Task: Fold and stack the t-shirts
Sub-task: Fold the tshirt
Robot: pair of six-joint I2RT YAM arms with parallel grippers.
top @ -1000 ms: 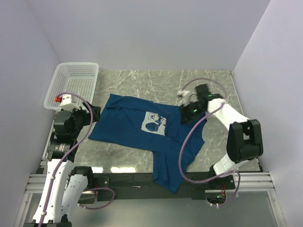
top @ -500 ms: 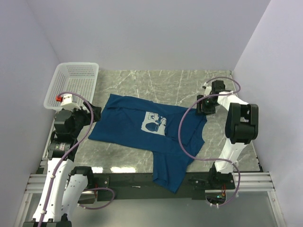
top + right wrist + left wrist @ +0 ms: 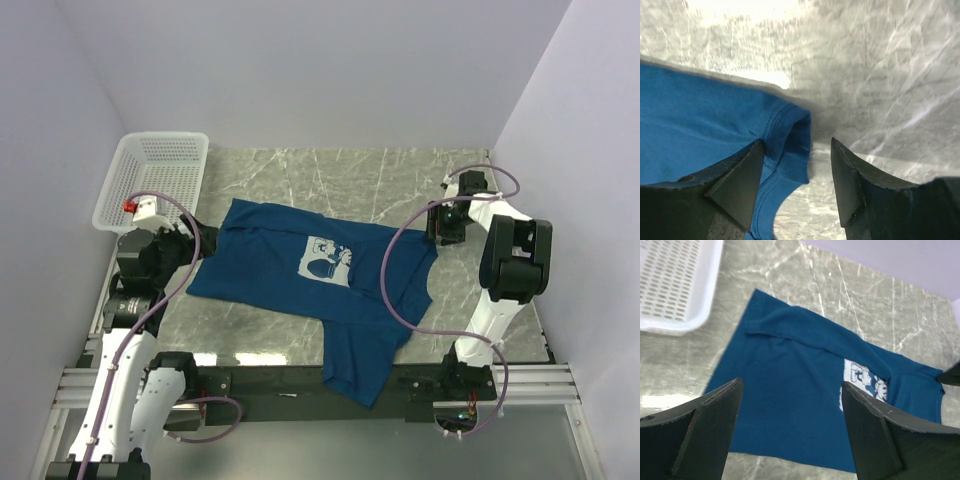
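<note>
The dark blue t-shirt point(image 3: 310, 275) lies partly folded on the marble table, its pale cartoon print point(image 3: 328, 262) facing up and one part hanging over the near edge. My left gripper point(image 3: 190, 243) is open and empty above the shirt's left edge; the shirt point(image 3: 805, 370) takes up the middle of the left wrist view. My right gripper point(image 3: 437, 225) is open, low at the shirt's right corner. In the right wrist view the ribbed collar point(image 3: 792, 145) lies between the open fingers point(image 3: 850, 180).
A white plastic mesh basket point(image 3: 155, 180) stands at the table's back left, also in the left wrist view point(image 3: 675, 285). Bare marble point(image 3: 340, 175) lies behind the shirt. Walls close the table in on three sides.
My right gripper has swung from over the shirt's right part out to the right, to the shirt's right corner, and come down low. My left gripper has shifted slightly. The shirt has not moved.
</note>
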